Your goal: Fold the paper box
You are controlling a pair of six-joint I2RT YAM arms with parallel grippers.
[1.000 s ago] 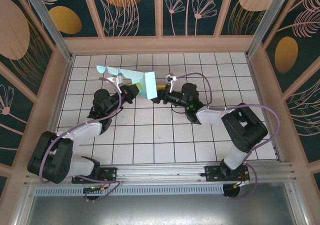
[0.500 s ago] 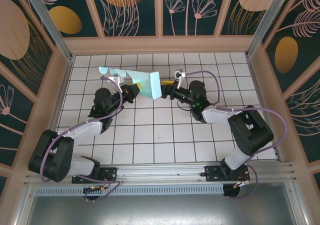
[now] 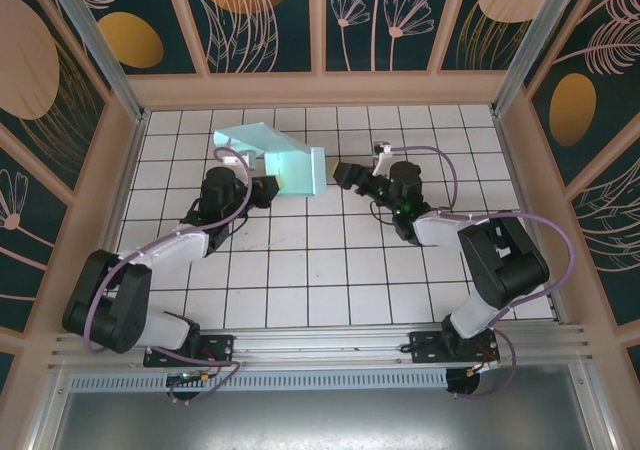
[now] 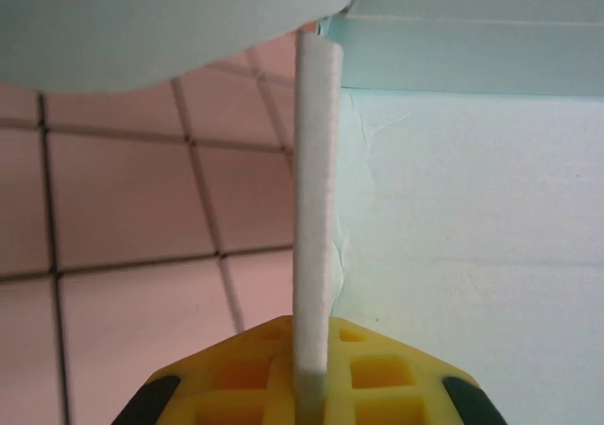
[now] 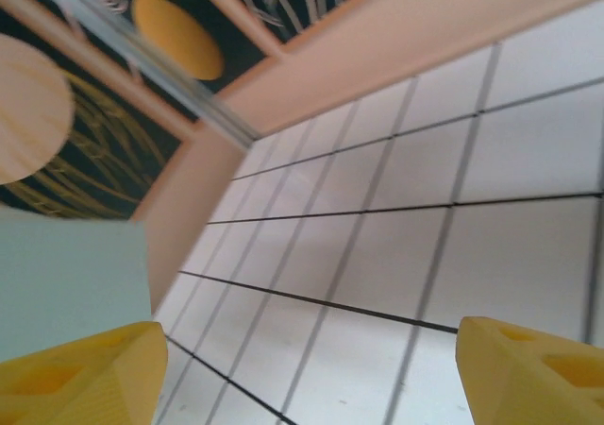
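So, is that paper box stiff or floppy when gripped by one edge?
Probably light: the left gripper pinching one thin wall seems to carry the paper box. Likely fairly stiff, since its panels look flat, but wrinkles beside the grip suggest it creases easily.

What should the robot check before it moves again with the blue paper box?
1. Grip: the left end effector is shut on the paper box edge: ok.
2. Free arm: the right end effector is open: ok.
3. Gap: the right end effector is apart from the box, with nothing between its fingers: ok.
4. Shape: box fully folded: not ok, it looks half folded.
5. Support: box resting on the table: cannot tell.
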